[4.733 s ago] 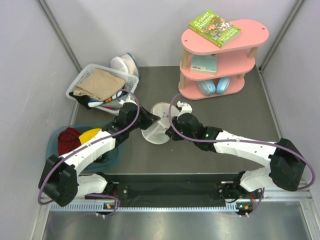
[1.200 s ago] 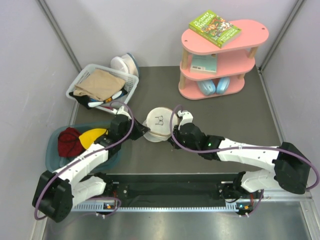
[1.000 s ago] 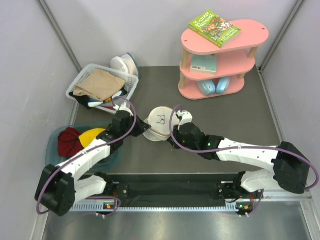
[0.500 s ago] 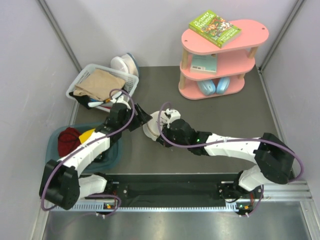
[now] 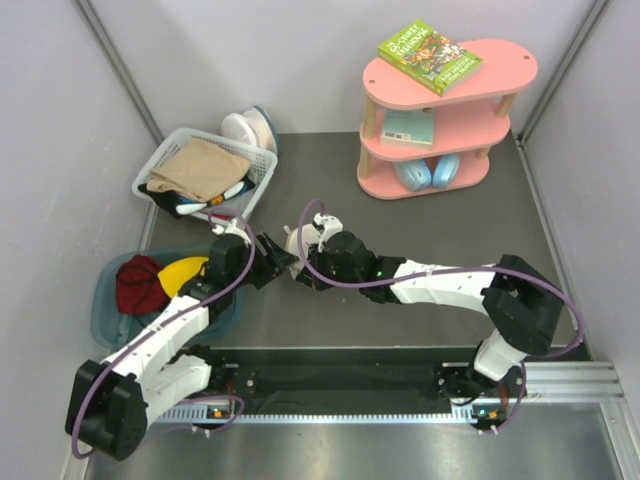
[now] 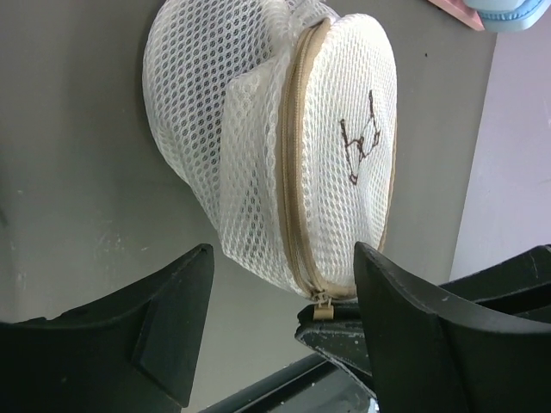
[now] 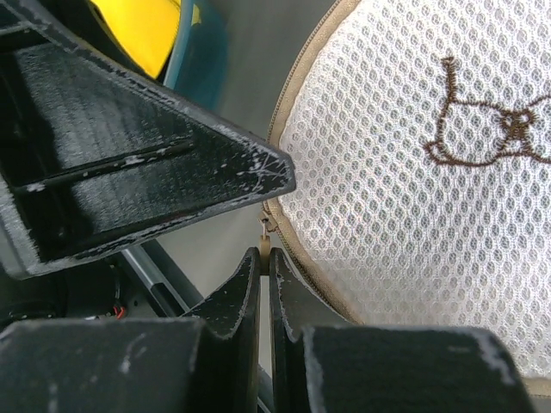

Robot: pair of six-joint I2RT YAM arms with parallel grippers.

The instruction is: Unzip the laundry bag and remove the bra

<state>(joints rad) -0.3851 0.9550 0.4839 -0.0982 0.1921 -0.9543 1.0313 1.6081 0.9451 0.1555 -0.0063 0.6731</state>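
The laundry bag (image 6: 258,129), a cream-white mesh dome with a tan zipper (image 6: 293,181) and a small dark mark, stands on edge on the dark table. In the top view only a sliver of the laundry bag (image 5: 296,242) shows under my right wrist. My left gripper (image 6: 282,258) is open, its fingers either side of the bag's near end without touching it. My right gripper (image 7: 264,260) is shut on the tan zipper pull (image 7: 265,244) at the rim. The bra is hidden from view.
A white slatted basket (image 5: 160,165) of clothes stands at the back left. A teal bin (image 5: 108,312) with red and yellow items sits beside my left arm. A pink shelf (image 5: 500,60) with books stands at the back right.
My left gripper has opened and let go of the bag, then drawn back a little. My right arm has swung left with the zipper pull, and the bag has shifted left with it.
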